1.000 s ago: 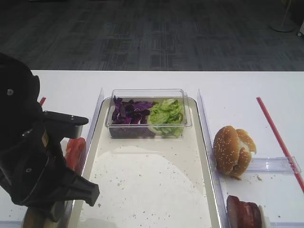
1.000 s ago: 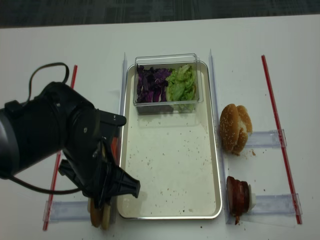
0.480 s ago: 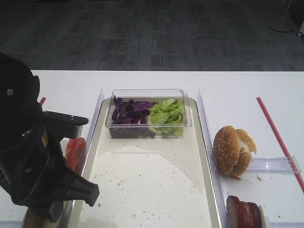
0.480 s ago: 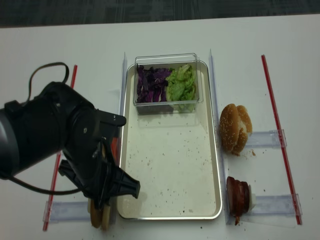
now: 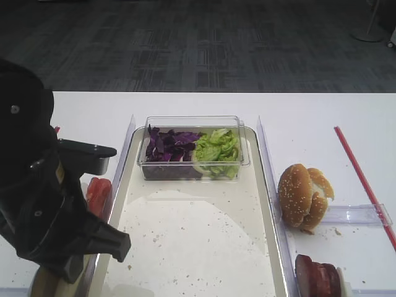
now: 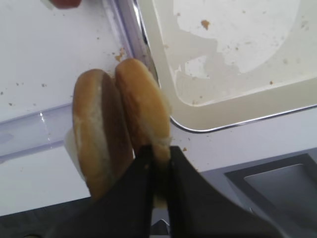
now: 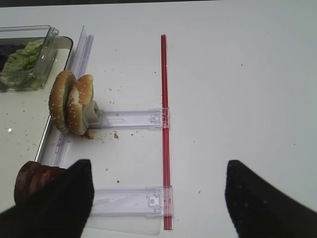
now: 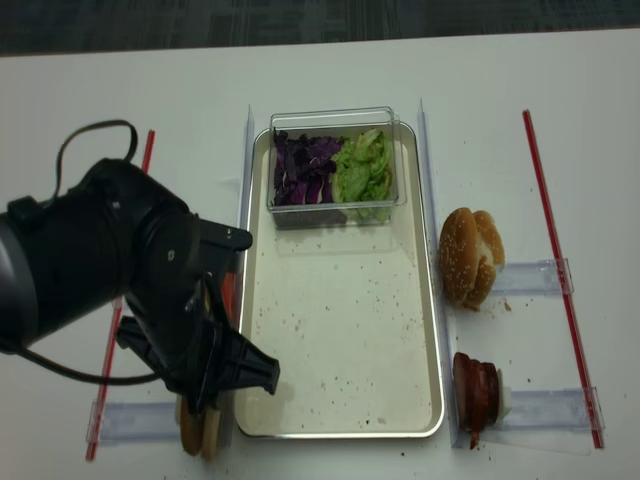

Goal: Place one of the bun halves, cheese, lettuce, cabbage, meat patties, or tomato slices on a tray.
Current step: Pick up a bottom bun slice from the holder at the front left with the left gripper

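Two bun halves stand on edge beside the tray's near left corner. My left gripper (image 6: pixel 158 151) is shut on the right bun half (image 6: pixel 143 99); the other bun half (image 6: pixel 94 129) leans against it. The off-white speckled tray (image 6: pixel 223 121) (image 8: pixel 340 320) lies just right of them. At its far end, a clear box holds purple cabbage (image 8: pixel 305 170) and green lettuce (image 8: pixel 365 168). Tomato slices (image 5: pixel 98 193) sit left of the tray and meat patties (image 8: pixel 478 392) right of it. My right gripper (image 7: pixel 158 198) hangs open over bare table. No cheese is in view.
Sesame-seeded buns (image 8: pixel 470 255) stand on edge right of the tray, in a clear plastic holder (image 7: pixel 129 119). Red strips (image 8: pixel 560 290) (image 8: pixel 125 300) run along both sides of the table. My bulky left arm (image 8: pixel 130 290) covers the table left of the tray.
The left arm's body has shifted slightly. The food and the tray lie where they were.
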Controlling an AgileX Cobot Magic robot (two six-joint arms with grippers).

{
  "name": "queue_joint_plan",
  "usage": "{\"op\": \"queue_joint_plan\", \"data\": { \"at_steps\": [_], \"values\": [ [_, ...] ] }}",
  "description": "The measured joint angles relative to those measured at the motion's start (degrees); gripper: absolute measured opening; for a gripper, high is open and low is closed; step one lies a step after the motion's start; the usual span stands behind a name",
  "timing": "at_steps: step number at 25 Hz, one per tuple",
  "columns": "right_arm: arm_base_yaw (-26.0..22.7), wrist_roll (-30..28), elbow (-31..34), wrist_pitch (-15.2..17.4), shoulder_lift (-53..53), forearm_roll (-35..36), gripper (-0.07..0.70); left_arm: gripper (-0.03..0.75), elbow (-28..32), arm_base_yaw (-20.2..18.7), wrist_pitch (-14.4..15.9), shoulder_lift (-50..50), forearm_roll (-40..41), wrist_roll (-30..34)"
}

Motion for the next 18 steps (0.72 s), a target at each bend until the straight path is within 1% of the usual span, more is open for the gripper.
{"op": "queue_joint_plan", "data": {
  "at_steps": [3, 9, 14, 18],
  "values": [
    [0.0, 0.0, 0.0, 0.0, 0.0, 0.0, 0.571, 0.027, -2.8, 0.0, 2.3, 0.0, 0.1, 0.4],
    [0.0, 0.0, 0.0, 0.0, 0.0, 0.0, 0.571, 0.027, -9.1, 0.0, 7.9, 0.0, 0.1, 1.4],
    [0.0, 0.0, 0.0, 0.0, 0.0, 0.0, 0.571, 0.024, -14.1, 0.0, 8.8, 0.0, 0.1, 2.6],
    [0.0, 0.0, 0.0, 0.0, 0.0, 0.0, 0.571, 0.024, -15.0, 0.0, 9.1, 0.0, 0.1, 3.5]
  ]
}}
